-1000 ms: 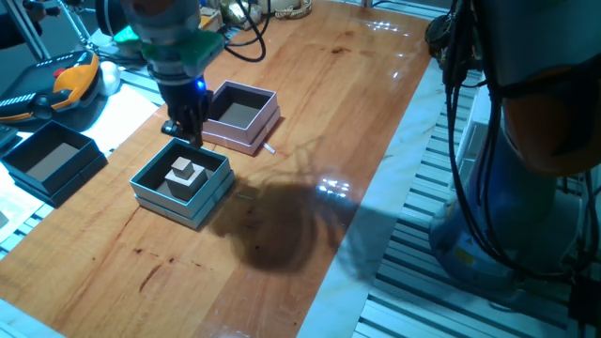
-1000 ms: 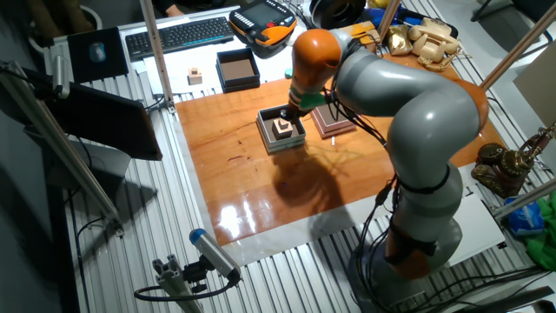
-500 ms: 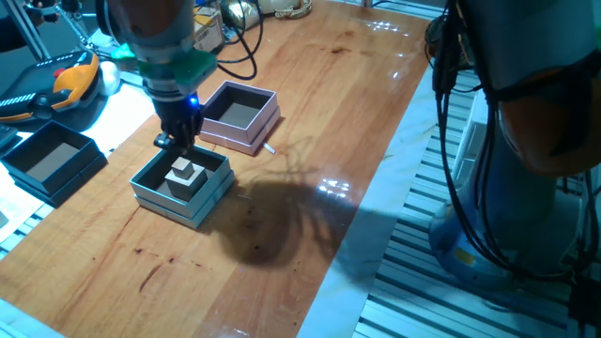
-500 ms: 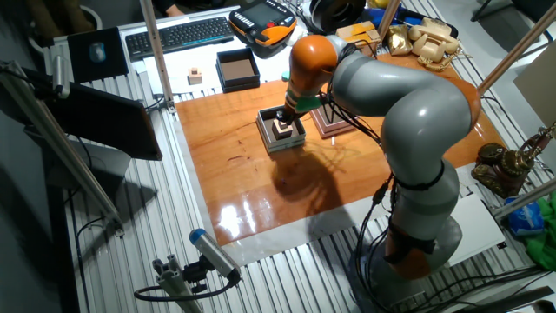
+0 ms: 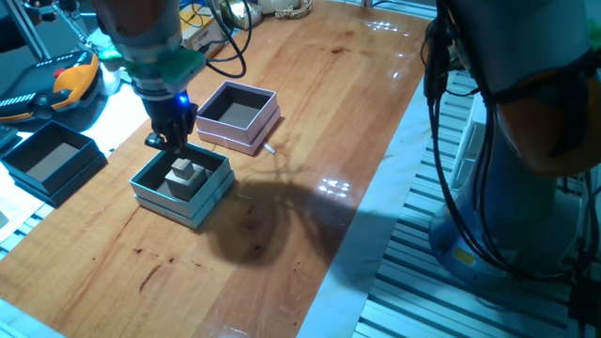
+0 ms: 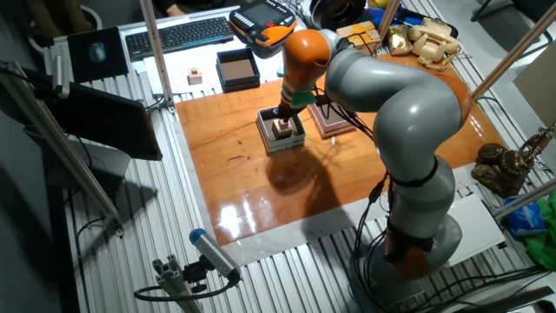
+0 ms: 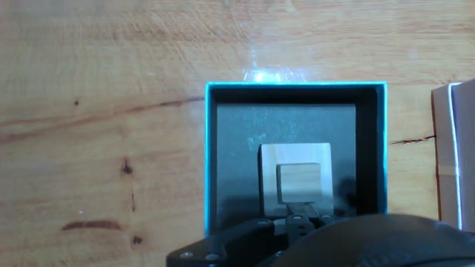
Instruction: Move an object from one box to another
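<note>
The teal-blue box (image 5: 181, 184) sits on the wooden table with a stepped pale wooden block (image 5: 185, 173) inside it. The pink-lilac box (image 5: 238, 115) stands just behind it and holds nothing. My gripper (image 5: 168, 142) hangs low over the teal box's far edge, just behind the block, not touching it. Its dark fingers are shut and hold nothing. In the other fixed view the gripper (image 6: 280, 114) is over the teal box (image 6: 280, 132), next to the pink box (image 6: 334, 123). In the hand view the block (image 7: 297, 178) lies inside the teal rim (image 7: 297, 86), just ahead of the gripper (image 7: 300, 216).
A black square box (image 5: 52, 160) stands off the table to the left; it also shows in the other fixed view (image 6: 237, 68). A small white stick (image 5: 269, 147) lies beside the pink box. An orange controller (image 5: 70, 83) and cables lie behind.
My gripper has moved left, away from the pink box's corner, to the teal box's far edge above the block. The boxes and block have not moved.
</note>
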